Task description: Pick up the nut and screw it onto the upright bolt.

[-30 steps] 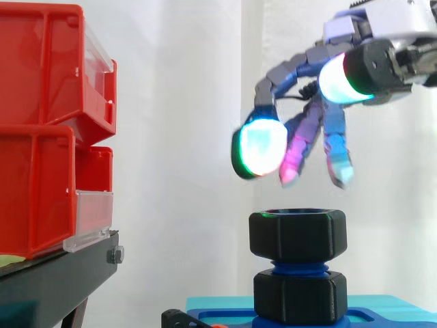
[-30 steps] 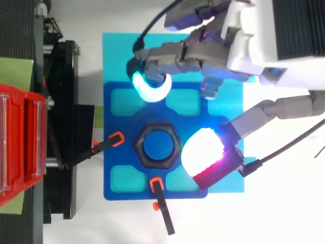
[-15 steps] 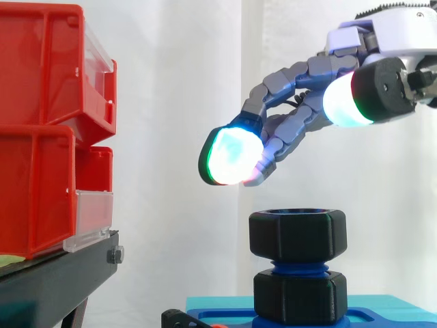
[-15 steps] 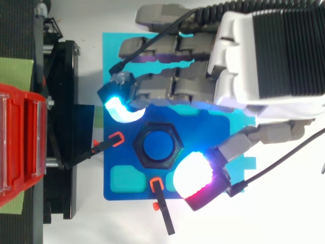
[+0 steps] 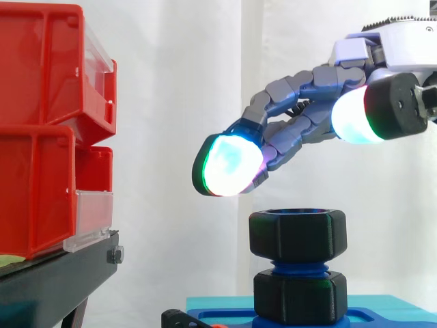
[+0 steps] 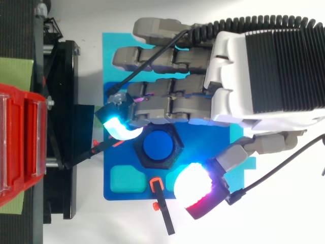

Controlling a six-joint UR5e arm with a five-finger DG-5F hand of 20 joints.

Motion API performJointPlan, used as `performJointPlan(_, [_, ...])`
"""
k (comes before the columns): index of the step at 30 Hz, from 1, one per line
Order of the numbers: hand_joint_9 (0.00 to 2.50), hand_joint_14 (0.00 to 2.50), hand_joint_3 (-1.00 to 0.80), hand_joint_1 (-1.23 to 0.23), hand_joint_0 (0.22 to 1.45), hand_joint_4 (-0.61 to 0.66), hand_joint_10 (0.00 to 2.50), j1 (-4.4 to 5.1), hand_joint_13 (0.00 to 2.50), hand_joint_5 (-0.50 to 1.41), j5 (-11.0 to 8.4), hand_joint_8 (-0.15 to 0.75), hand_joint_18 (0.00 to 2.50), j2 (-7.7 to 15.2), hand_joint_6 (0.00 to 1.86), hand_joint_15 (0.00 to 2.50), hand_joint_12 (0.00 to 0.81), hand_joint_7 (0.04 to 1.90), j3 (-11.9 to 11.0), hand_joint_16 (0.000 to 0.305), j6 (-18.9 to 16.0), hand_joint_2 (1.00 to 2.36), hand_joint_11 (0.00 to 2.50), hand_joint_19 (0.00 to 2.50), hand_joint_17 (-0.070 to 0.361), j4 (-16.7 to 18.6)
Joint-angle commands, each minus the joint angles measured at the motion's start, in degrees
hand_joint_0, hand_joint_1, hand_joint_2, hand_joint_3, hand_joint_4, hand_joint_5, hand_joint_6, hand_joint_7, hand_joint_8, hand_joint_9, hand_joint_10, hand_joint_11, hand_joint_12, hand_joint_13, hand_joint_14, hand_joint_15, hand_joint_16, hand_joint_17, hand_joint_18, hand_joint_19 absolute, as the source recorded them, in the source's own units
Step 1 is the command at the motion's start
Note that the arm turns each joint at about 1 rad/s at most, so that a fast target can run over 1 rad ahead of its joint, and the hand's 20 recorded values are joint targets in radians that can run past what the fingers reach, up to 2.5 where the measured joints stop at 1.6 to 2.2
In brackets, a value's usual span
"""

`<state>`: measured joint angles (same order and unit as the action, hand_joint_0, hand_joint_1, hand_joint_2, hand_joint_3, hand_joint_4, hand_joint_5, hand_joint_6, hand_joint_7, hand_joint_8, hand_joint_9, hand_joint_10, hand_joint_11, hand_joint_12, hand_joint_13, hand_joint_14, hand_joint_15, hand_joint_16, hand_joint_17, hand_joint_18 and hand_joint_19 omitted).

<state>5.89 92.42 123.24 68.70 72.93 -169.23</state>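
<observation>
My robot hand (image 5: 300,130) has swung its fingers from hanging down to stretched flat toward frame left; it is released, holding nothing; the nut (image 5: 297,234) sits on the bolt (image 6: 157,145) at lower centre, clear below it; I judge a fresh grasp comes next; the side view shows that gap and the thread under the nut; the top view shows the thumb (image 6: 193,185) lower right of the hexagon.

The hand (image 6: 264,71) has a white ribbed shell, grey segmented fingers (image 6: 162,104) and glowing cyan-green pads (image 5: 229,164).
</observation>
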Motion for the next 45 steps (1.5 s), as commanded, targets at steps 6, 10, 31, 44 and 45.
performJointPlan(6, [0.51, 0.00, -0.50, -0.36, 0.44, 0.14, 0.00, -0.09, 0.12, -0.17, 0.13, 0.246, 0.00, 0.0, 0.50, 0.00, 0.384, 0.67, 1.9, 0.056, -0.1, 1.00, 0.00, 0.00, 0.126, 0.0])
performJointPlan(10, [0.54, 0.00, -0.50, -0.36, 0.44, 0.18, 0.00, -0.17, 0.12, -0.14, 0.13, 0.255, 0.00, 0.0, 0.50, 0.00, 0.386, 0.76, 2.0, 0.056, -0.1, 1.00, 0.00, 0.00, 0.126, 0.2])
performJointPlan(31, [1.14, 0.00, -0.50, -0.39, 0.49, 0.17, 0.00, -0.70, 0.55, 0.05, 0.13, 0.248, 0.24, 0.0, 0.50, 0.00, 0.319, 1.28, 1.9, 0.036, -0.1, 1.00, 0.00, 0.00, 0.081, 0.3])
performJointPlan(44, [1.64, 0.00, -0.50, -0.42, 0.50, 0.11, 0.00, -1.93, 0.92, 0.10, 0.48, 0.146, 0.72, -0.1, 0.50, 0.00, 0.224, 1.37, 0.8, 0.024, 0.0, 1.00, 0.08, 0.08, 0.054, -0.9])
performJointPlan(45, [1.67, 0.00, -0.50, -0.42, 0.50, 0.10, 0.00, -2.02, 0.95, 0.10, 0.48, 0.145, 0.78, -0.1, 0.50, 0.00, 0.215, 1.38, 0.6, 0.023, 0.0, 1.00, 0.09, 0.10, 0.051, -1.2])
